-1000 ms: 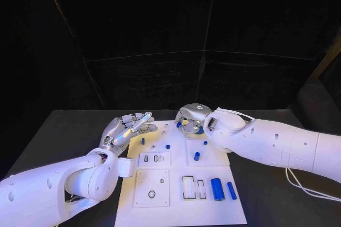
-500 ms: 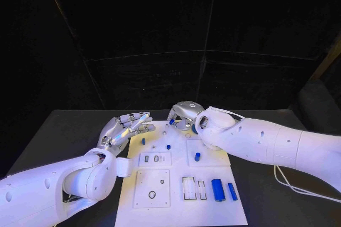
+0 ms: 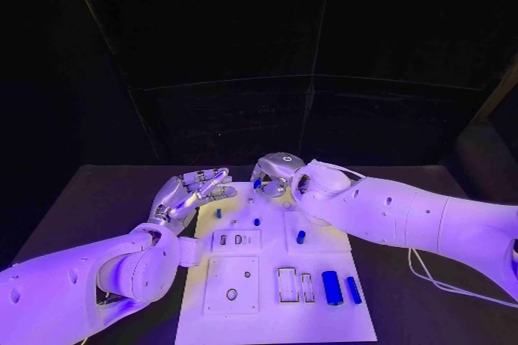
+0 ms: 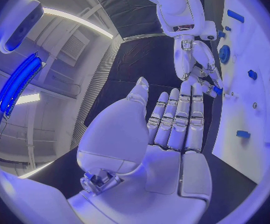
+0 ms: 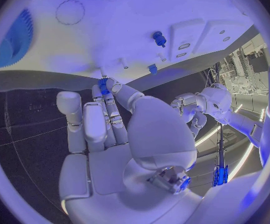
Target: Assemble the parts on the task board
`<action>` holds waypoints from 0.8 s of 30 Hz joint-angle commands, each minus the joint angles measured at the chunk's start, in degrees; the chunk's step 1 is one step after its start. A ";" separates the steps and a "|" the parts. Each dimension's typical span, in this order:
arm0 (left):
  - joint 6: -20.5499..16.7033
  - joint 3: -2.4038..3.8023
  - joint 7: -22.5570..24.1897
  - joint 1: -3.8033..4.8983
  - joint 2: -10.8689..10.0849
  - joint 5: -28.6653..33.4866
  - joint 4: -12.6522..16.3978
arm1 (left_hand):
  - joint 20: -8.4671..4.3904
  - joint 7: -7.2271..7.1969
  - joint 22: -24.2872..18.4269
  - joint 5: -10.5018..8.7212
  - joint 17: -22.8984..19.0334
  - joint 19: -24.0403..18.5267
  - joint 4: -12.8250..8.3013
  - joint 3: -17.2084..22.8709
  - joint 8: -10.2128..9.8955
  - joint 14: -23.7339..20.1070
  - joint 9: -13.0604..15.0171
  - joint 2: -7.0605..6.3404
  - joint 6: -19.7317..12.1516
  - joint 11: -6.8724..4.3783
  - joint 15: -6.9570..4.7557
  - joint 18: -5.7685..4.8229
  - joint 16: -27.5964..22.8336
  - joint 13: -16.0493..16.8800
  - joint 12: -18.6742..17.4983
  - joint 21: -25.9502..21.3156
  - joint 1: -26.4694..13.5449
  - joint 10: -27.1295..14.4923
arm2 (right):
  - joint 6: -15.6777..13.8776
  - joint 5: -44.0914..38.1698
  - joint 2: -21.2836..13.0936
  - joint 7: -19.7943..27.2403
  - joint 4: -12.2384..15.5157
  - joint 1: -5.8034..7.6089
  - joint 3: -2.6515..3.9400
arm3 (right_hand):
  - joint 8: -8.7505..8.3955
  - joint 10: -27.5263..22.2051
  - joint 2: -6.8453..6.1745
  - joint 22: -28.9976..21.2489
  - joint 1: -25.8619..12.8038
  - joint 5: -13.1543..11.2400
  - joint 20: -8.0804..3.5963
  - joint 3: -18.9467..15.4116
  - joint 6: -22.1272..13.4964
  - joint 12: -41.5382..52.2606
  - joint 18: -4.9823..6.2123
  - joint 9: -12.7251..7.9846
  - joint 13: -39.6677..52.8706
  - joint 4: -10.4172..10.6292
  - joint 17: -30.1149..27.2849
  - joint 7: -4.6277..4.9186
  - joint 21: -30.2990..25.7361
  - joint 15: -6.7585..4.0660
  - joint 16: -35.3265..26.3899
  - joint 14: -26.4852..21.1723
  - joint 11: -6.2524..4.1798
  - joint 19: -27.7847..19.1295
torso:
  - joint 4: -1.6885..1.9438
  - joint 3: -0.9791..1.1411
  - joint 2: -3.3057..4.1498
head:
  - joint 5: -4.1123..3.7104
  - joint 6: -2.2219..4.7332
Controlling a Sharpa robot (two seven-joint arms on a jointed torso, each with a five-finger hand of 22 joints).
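Right robot hand [image 3: 278, 177] has drifted left along the task board [image 3: 270, 315] far edge, apparently pinching a small blue part [image 5: 103, 86] there, while left robot hand [image 3: 192, 193] stays open beside it.

table [image 3: 108, 188]: black | backdrop [image 3: 259, 75]: dark panels, perhaps curtain | light: violet

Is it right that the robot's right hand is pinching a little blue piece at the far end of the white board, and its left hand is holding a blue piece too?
Not quite. The right hand does pinch a small blue piece at the far end of the task board. But the left hand holds nothing: the left wrist view shows its fingers straight and its palm bare.
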 commanded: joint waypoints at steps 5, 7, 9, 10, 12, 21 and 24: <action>0.81 0.06 0.67 0.28 0.25 -0.21 -0.02 | -0.10 0.69 -0.05 -0.11 0.09 0.37 -0.39 -0.10 -0.24 0.25 -0.07 0.31 0.07 0.32 0.06 0.80 -0.28 -0.07 -0.26 -0.18 -0.29 -0.09 | 3.19 -0.41 0.95 -0.83 -1.11 0.12 0.03 | -0.14 -0.56 -0.64 -0.16 -0.44 -0.38 0.10 0.23 -0.52 -0.14 -0.98 -0.03 -0.05 0.57 -0.12 0.06 0.25 0.29 0.27 1.02 0.01 -0.38 | -0.04 -0.02 0.05 | 0.06 -0.22; 0.83 0.06 0.64 0.33 0.28 -0.21 -0.05 | -0.10 0.69 -0.05 -0.11 0.09 0.37 -0.39 -0.10 -0.24 0.25 -0.07 0.31 0.07 0.32 0.06 0.80 -0.28 -0.07 -0.26 -0.18 -0.29 -0.09 | 3.68 -0.72 1.16 -0.97 -1.27 0.12 0.03 | -0.14 -0.66 -0.78 -0.14 -0.55 -0.58 0.13 0.22 -0.60 -0.14 -0.98 -0.03 -0.05 0.73 -0.16 0.07 0.25 0.31 0.29 1.01 0.04 -0.39 | -0.04 -0.03 0.06 | 0.04 -0.27; 0.84 0.06 0.61 0.40 0.32 -0.21 -0.10 | -0.10 0.69 -0.05 -0.11 0.09 0.37 -0.39 -0.10 -0.24 0.25 -0.07 0.31 0.07 0.32 0.06 0.80 -0.28 -0.07 -0.26 -0.18 -0.29 -0.09 | 4.12 -0.98 1.45 -1.12 -1.44 0.12 0.02 | -0.15 -0.75 -0.89 -0.16 -0.60 -0.71 0.15 0.21 -0.67 -0.14 -0.98 -0.03 -0.05 0.83 -0.12 0.08 0.25 0.33 0.34 1.01 0.06 -0.41 | -0.04 -0.02 0.06 | 0.04 -0.32; 0.84 0.06 0.59 0.42 0.34 -0.21 -0.12 | -0.10 0.69 -0.05 -0.11 0.09 0.37 -0.39 -0.10 -0.24 0.25 -0.07 0.31 0.07 0.32 0.06 0.80 -0.28 -0.07 -0.26 -0.18 -0.29 -0.09 | 4.25 -1.09 1.58 -1.21 -1.52 0.12 0.02 | -0.15 -0.76 -0.90 -0.16 -0.61 -0.73 0.15 0.21 -0.68 -0.14 -0.98 -0.03 -0.05 0.84 -0.11 0.08 0.24 0.34 0.34 1.01 0.06 -0.41 | -0.03 -0.02 0.07 | 0.05 -0.31; 0.86 0.06 0.57 0.45 0.37 -0.21 -0.15 | -0.10 0.69 -0.05 -0.11 0.09 0.37 -0.39 -0.10 -0.24 0.25 -0.07 0.31 0.07 0.32 0.06 0.80 -0.28 -0.07 -0.26 -0.18 -0.29 -0.09 | 4.39 -1.32 1.79 -1.45 -1.67 0.12 0.02 | -0.15 -0.76 -0.90 -0.16 -0.61 -0.73 0.15 0.21 -0.68 -0.14 -0.98 -0.03 -0.05 0.84 -0.11 0.08 0.24 0.34 0.34 1.01 0.06 -0.41 | -0.01 -0.02 0.09 | 0.11 -0.33; 0.98 0.06 0.44 0.81 0.29 -0.21 -0.03 | -0.09 0.70 -0.07 -0.11 0.10 0.39 -0.42 -0.11 -0.27 0.27 -0.07 0.33 0.07 0.32 0.06 0.80 -0.32 -0.07 -0.30 -0.21 -0.29 -0.10 | 3.80 -2.65 2.52 -3.53 -2.47 0.12 0.02 | -0.18 -1.06 -1.19 -0.42 -0.70 -0.88 0.18 0.23 -0.91 -0.17 -0.93 -0.05 -0.07 1.06 -0.38 0.14 0.13 0.42 0.26 0.95 0.13 -0.59 | -0.06 -0.10 0.21 | 0.23 -0.31; 1.02 0.05 0.39 0.90 0.29 -0.21 -0.05 | -0.09 0.70 -0.07 -0.11 0.10 0.39 -0.43 -0.11 -0.28 0.27 -0.07 0.33 0.07 0.33 0.06 0.80 -0.32 -0.07 -0.31 -0.21 -0.28 -0.10 | 3.75 -2.76 2.68 -3.74 -2.66 0.12 0.02 | -0.18 -1.22 -1.38 -0.52 -0.78 -0.90 0.21 0.21 -1.03 -0.18 -0.91 -0.05 -0.07 1.19 -0.51 0.18 0.08 0.46 0.22 0.92 0.18 -0.67 | -0.06 -0.10 0.22 | 0.21 -0.39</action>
